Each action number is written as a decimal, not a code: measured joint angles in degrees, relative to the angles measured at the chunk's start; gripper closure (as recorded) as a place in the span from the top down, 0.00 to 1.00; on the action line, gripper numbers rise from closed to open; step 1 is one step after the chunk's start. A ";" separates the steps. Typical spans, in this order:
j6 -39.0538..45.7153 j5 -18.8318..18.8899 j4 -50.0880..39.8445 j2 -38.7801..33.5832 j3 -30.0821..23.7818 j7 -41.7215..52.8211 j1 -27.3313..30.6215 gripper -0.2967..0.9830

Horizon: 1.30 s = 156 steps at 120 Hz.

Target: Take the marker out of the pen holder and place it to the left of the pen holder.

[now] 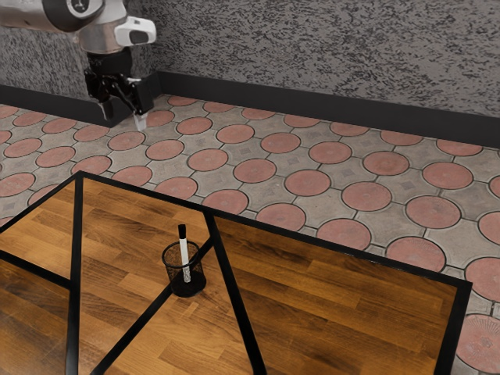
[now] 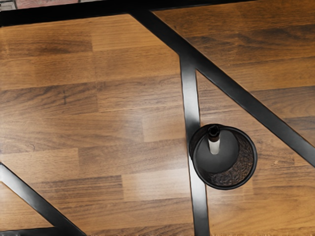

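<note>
- Have the gripper [image 1: 124, 114] at the upper left of the exterior view, fingers spread wide, holding nothing.
- Can see the marker [image 1: 184, 251] left of centre in the exterior view's lower half, standing in the black mesh pen holder [image 1: 192, 287], dark end up and poking above the rim.
- Find both right of centre in the wrist view, a little below the middle, on the wooden table [image 1: 336, 275].
- Hang well apart from both, near the grey wall [image 1: 328, 58] in the exterior view.
</note>
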 joint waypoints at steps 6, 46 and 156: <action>0.03 0.14 -0.05 0.17 0.46 0.61 0.38 0.75; 18.23 -5.44 -25.14 6.71 1.98 -0.71 2.76 0.75; 28.15 -9.50 -15.13 20.11 0.78 -22.70 -0.80 0.75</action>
